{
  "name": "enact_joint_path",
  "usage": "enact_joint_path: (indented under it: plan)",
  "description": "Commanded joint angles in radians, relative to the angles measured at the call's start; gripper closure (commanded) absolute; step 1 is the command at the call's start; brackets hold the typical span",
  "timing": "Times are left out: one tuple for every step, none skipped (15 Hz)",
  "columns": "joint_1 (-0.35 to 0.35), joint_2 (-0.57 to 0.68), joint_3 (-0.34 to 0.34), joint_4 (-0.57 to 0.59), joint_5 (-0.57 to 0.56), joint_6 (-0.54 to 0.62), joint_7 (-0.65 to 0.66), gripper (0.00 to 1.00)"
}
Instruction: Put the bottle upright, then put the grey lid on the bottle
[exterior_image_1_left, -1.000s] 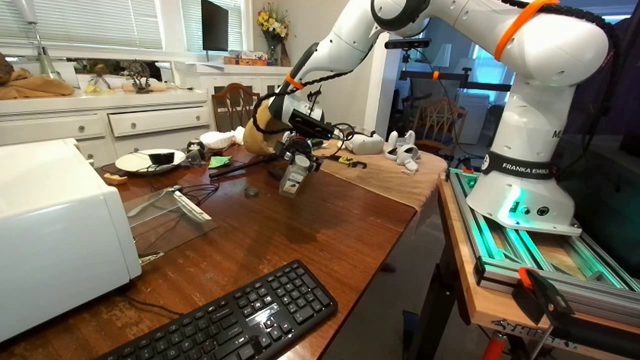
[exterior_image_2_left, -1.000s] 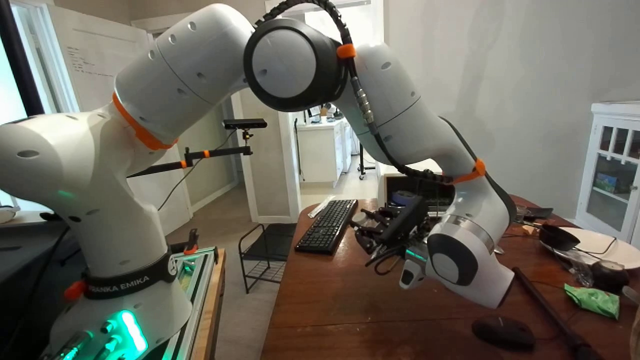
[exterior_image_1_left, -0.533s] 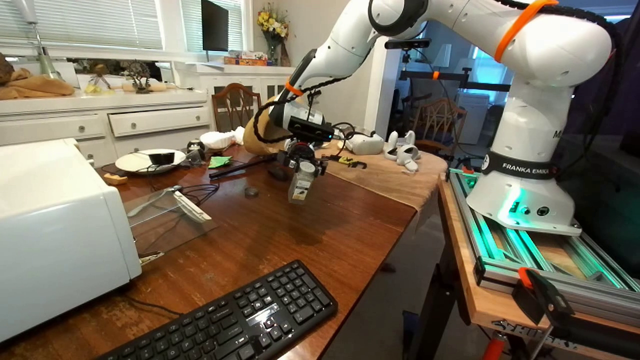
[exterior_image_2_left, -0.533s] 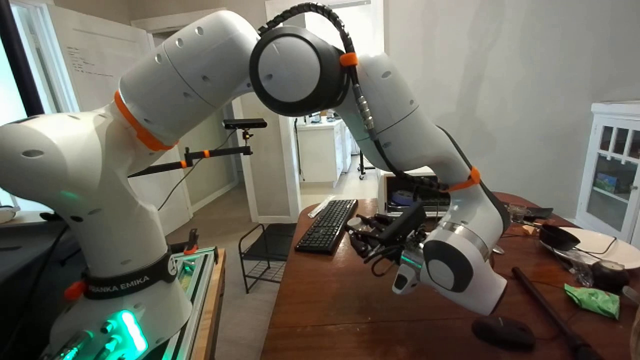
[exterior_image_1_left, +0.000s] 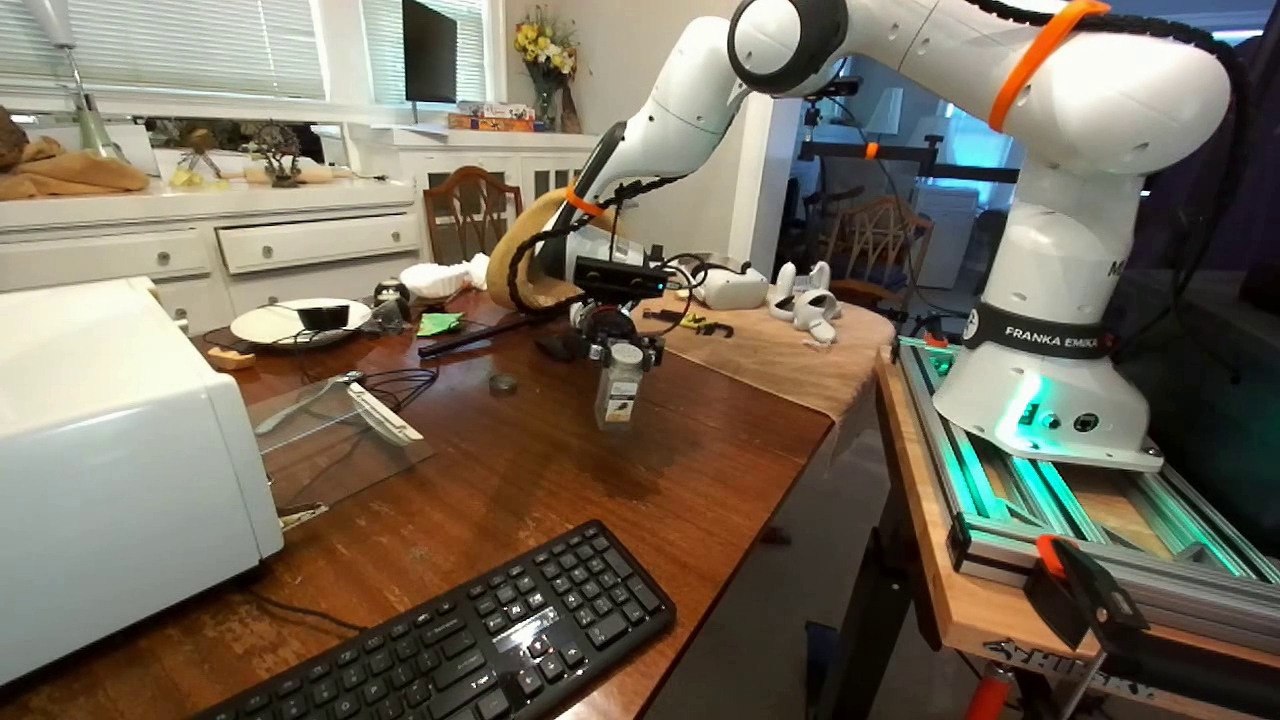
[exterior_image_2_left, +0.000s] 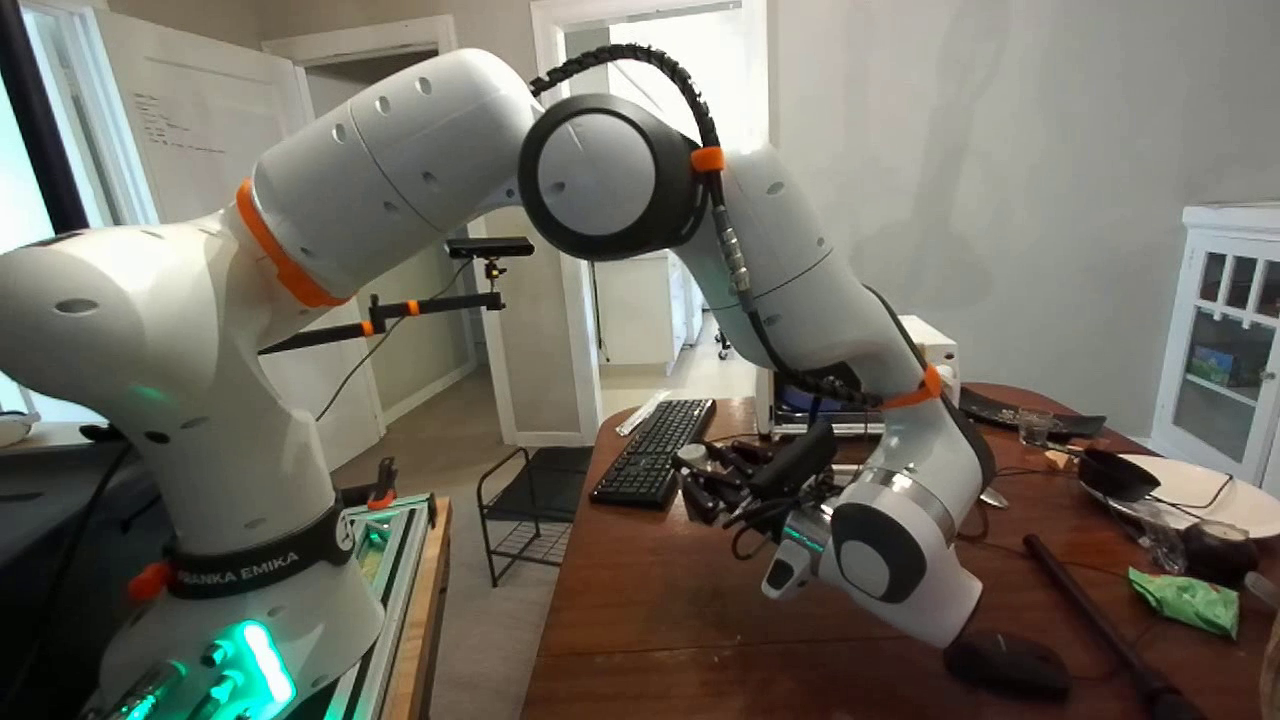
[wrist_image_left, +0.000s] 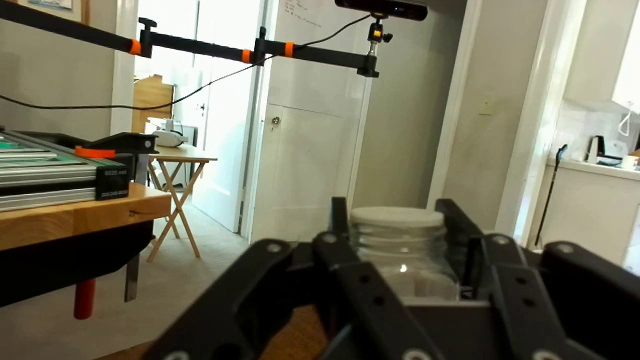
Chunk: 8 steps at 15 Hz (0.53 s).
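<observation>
- The first step, standing the bottle (exterior_image_1_left: 615, 395) up, is being judged as the one in hand: the bottle is being held mouth up, close to upright with a slight lean, over the table (exterior_image_1_left: 480, 470) and in from the edge facing the robot's base (exterior_image_1_left: 1040, 385).
- The jaws of the gripper (wrist_image_left: 395, 220) are being clamped on the bottle's upper part, one on each side.
- Some space appears to be showing under the bottle, so contact with the table is being judged as not yet made.
- The next move is being judged to call for the lean to be taken out, the bottom to be set flat, and the jaws to be parted only once the bottle is standing by itself.
- The grey lid (exterior_image_1_left: 502, 384) is lying on the table, well apart from the bottle and farther from that same edge; its fitting is being left for the second step.
- Through the bottle's clear upper wall nothing is being made out; the lower contents cannot be told, nor whether the pale top is sealed.
- Toward the opposite edge, a black pan (exterior_image_1_left: 323, 318) is being borne by a plate (exterior_image_1_left: 262, 327); the pan's inside is not being shown clearly.
- By the far end edge in an exterior view, a blue thing (exterior_image_2_left: 793, 402) is being held inside the oven (exterior_image_2_left: 935, 350).
</observation>
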Motion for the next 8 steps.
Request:
enact_joint_path:
  plan:
    - [0.052, -0.003, -0.049, 0.015, 0.001, 0.053, 0.029, 0.77]
    - [0.064, -0.013, -0.060, 0.008, -0.003, 0.089, 0.026, 0.77]
    - [0.073, -0.025, -0.068, -0.003, -0.005, 0.123, 0.020, 0.77]
    - [0.078, -0.022, -0.070, 0.000, -0.007, 0.146, 0.021, 0.77]
    - [0.085, -0.024, -0.074, -0.003, -0.011, 0.171, 0.028, 0.77]
    - [0.088, -0.021, -0.073, -0.001, -0.014, 0.188, 0.034, 0.77]
    - [0.092, -0.024, -0.074, -0.004, -0.017, 0.205, 0.041, 0.77]
    - [0.095, -0.022, -0.071, -0.003, -0.020, 0.218, 0.047, 0.77]
